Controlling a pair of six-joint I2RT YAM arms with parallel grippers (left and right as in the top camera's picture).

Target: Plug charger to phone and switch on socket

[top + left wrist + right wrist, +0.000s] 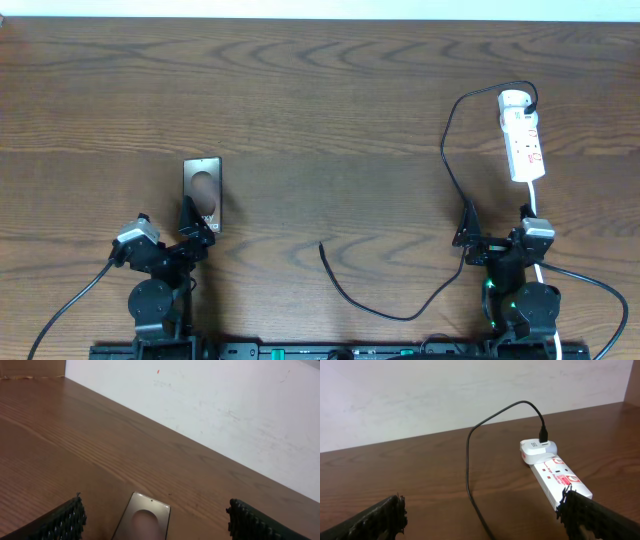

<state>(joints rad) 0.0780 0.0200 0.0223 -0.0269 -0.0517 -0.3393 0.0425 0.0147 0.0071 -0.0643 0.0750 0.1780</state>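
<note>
The phone (202, 191) lies flat at the left, glossy brownish face up; it also shows in the left wrist view (145, 522) between the fingers. My left gripper (193, 232) is open and empty at the phone's near end. The white socket strip (524, 142) lies at the far right, with a white adapter at its far end. The black charger cable (448, 150) runs from that adapter down to its free tip (322, 245) at the table's middle. In the right wrist view the cable (470, 480) passes between my open right gripper's fingers (482, 517), the socket (560, 477) beside the right finger.
The socket's white cord (534, 205) runs toward the right arm's base. A white wall (210, 405) rises behind the table's far edge. Both arm bases sit at the near edge.
</note>
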